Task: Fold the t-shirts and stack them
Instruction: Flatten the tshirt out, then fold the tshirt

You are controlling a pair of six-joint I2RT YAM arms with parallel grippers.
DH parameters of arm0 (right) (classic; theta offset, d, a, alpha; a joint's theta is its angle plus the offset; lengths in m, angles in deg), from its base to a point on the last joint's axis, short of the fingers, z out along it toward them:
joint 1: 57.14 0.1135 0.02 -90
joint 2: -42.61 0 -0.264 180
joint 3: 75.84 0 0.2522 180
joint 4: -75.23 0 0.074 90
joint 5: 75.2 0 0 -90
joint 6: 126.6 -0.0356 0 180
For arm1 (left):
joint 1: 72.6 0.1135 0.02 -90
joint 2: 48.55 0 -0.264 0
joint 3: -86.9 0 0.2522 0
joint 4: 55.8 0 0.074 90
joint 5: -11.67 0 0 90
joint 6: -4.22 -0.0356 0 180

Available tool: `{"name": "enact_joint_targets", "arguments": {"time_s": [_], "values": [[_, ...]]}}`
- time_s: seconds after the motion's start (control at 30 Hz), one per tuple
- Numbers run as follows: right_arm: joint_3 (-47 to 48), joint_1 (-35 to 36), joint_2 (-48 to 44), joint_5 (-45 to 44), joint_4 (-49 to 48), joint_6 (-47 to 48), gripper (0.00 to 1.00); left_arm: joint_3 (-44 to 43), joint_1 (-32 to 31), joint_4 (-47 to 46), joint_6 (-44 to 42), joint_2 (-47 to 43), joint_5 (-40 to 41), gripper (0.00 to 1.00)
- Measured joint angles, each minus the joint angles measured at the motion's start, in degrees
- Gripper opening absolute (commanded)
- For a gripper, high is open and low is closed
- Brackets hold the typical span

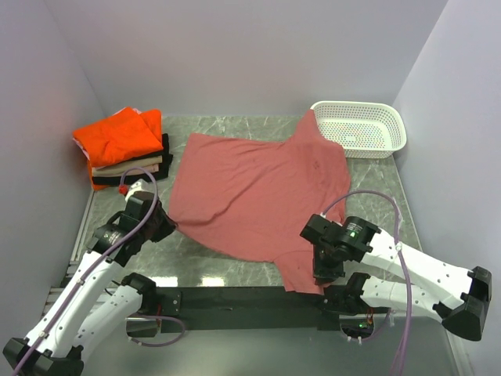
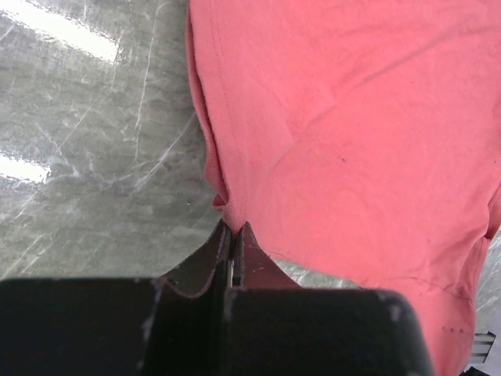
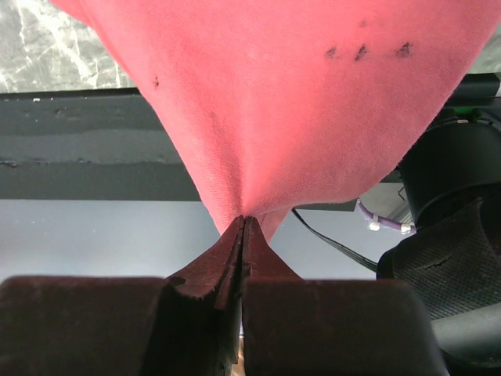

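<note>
beige shirt [image 1: 129, 165] mostly under orange shirt [image 1: 117, 137]

Fingers [image 2: 205, 266] tight on salmon shirt [image 2: 352, 133] edge

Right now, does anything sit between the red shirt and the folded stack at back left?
Nothing visible does: only bare table separates the red shirt from the folded stack. The left end effector and right end effector are both shut on the shirt.

Bright, even light; glare streaks the table [image 2: 63, 39] (shadows soft).
</note>
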Motion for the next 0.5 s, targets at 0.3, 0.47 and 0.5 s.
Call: {"name": "enact_joint_targets", "arguments": {"time_s": [0.3, 0.47, 0.5], "values": [[0.11, -0.26, 4.00, -3.37, -0.02, 0.15, 0.00, -0.13, 0.00, -0.87, 0.28, 0.70, 0.55, 0.00], [0.28, -5.38, 6.97, -6.99, -2.47, 3.17, 0.00, 0.85, 0.98, -4.79, 0.37, 4.37, 0.98, 0.01], [0.31, -7.45, 7.19, -7.43, -3.50, 4.28, 0.00, 1.31, 1.62, -5.77, 0.24, 5.66, 0.92, 0.00]]}}
